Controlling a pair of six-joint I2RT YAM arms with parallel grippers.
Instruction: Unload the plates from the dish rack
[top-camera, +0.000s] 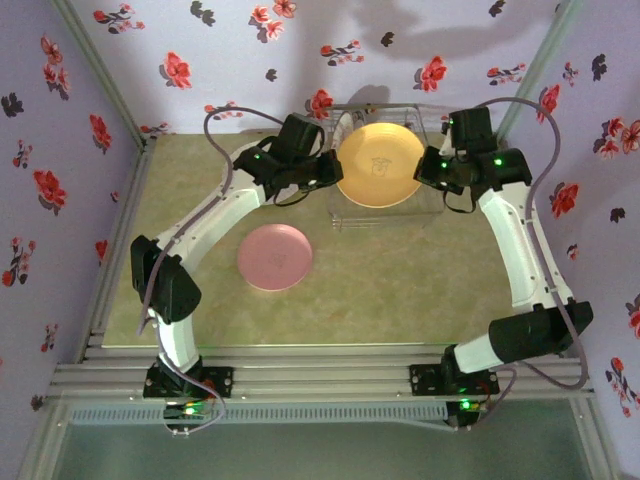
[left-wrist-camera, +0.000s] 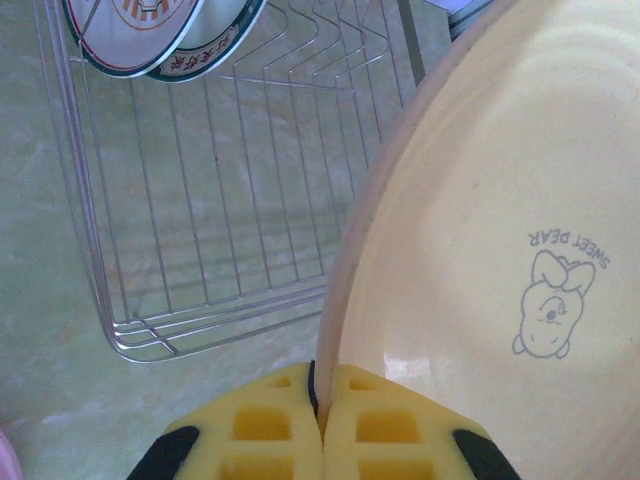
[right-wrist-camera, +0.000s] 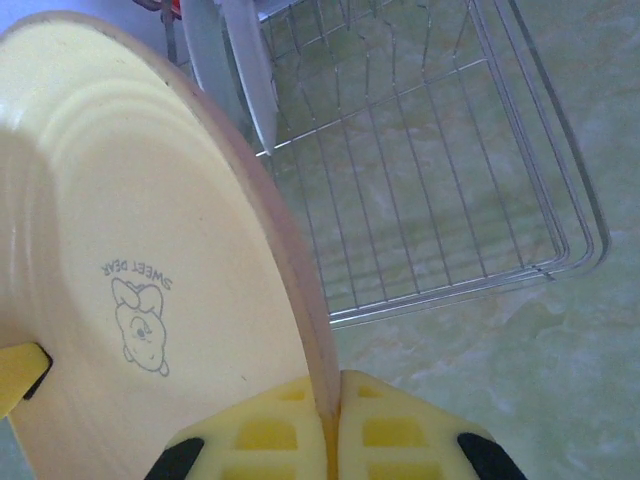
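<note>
Yellow plate (right-wrist-camera: 130, 200) in right gripper (right-wrist-camera: 330, 400)

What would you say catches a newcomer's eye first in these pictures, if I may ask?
First, the large yellow plate at the dish rack, at the back of the table, clamped at its rim by the left pincer on one side and the right pincer on the other. Next, the pink plate lying flat on the table, left of centre. The purple walls with red flowers also stand out.

One plate (top-camera: 378, 165) over dish rack (top-camera: 385, 218), second plate (top-camera: 275, 257) on table (top-camera: 400, 290) front-left
</note>
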